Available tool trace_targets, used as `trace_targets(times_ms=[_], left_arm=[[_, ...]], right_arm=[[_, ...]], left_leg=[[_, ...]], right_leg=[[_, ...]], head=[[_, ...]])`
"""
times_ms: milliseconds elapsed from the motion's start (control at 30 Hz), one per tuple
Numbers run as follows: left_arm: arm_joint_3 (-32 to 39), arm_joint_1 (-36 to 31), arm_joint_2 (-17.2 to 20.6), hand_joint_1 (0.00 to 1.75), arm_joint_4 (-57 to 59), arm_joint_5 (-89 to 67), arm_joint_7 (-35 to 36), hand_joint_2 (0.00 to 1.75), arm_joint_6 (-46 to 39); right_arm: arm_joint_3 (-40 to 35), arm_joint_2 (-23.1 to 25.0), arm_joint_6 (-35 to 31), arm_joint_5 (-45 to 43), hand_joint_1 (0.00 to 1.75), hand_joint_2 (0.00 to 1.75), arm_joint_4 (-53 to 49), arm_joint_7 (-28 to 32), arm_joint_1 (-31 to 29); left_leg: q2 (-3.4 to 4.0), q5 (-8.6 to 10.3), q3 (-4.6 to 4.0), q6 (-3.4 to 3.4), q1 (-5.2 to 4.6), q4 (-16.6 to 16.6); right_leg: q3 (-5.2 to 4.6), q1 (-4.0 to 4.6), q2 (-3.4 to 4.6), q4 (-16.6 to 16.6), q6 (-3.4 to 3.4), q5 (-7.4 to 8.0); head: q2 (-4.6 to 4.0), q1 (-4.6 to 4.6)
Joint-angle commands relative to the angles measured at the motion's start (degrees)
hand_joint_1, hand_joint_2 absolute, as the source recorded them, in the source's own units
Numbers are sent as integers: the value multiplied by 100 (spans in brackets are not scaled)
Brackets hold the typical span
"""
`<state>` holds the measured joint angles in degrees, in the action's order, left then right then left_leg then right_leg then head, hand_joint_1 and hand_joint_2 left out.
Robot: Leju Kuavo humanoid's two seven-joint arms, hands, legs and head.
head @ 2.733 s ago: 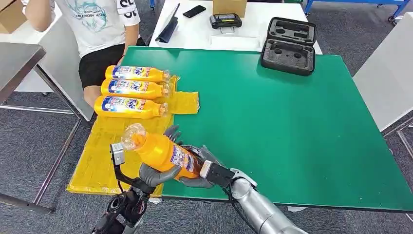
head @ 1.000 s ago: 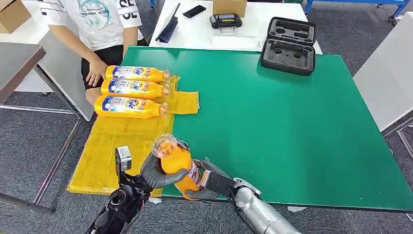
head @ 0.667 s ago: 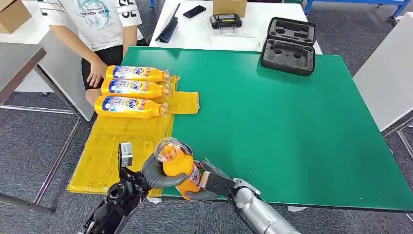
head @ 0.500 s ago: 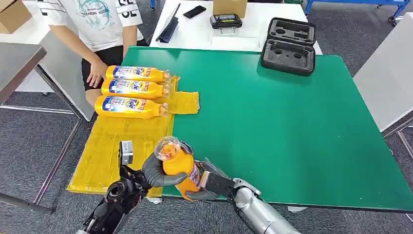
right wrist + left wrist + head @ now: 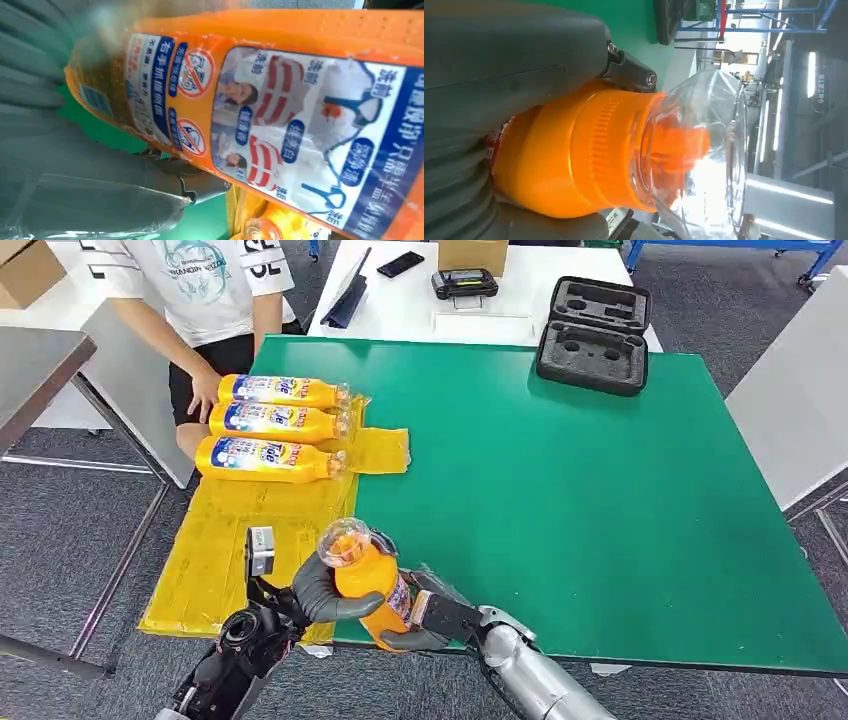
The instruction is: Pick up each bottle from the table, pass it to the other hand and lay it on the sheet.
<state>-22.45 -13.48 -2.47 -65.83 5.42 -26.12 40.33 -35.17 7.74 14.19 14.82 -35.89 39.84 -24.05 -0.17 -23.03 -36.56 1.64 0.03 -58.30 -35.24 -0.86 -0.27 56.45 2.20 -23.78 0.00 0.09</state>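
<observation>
Bottle (image 5: pixel 365 580) gripped by both left robot hand and right robot hand (image 5: pixel 318 592) at table's near edge; early release risks drop.

Orange bottle (image 5: pixel 362 580) upright, clear-capped

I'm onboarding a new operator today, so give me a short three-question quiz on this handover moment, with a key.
1. True or false: both hands are on the held bottle.
2. How many bottles lie on the yellow sheet? A) two B) three C) four
3. Fill in: the held bottle's clear cap points ____ the sheet's bottles.

Key:
1. True: the left hand grips below the cap, and the right hand holds the base.
2. B: three bottles lie side by side.
3. Toward.
</observation>
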Motion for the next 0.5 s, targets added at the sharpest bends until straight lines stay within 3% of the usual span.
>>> trace_targets(times_ms=[33,233,500], left_arm=[[-11,-109,200,175,71,214,222,175,-328],[210,-217,203,175,-214,295,309,175,-666],[537,-214,265,175,-795,365,250,175,-1017]], right_arm=[[343,-66,-271,-293,0,0,-537,16,-42],[964,-146,391,-1064,0,0,-1182,16,224],[1238,-95,645,-1094,0,0,-1348,16,333]], left_leg=[[12,-14,26,-10,3,0],[5,-14,24,-10,6,-2],[0,-11,14,-10,7,-5]], right_leg=[[21,3,13,1,-11,-10],[21,6,6,0,-11,-12],[10,8,2,3,-10,-10]], head=[[0,0],[0,2],[0,0]])
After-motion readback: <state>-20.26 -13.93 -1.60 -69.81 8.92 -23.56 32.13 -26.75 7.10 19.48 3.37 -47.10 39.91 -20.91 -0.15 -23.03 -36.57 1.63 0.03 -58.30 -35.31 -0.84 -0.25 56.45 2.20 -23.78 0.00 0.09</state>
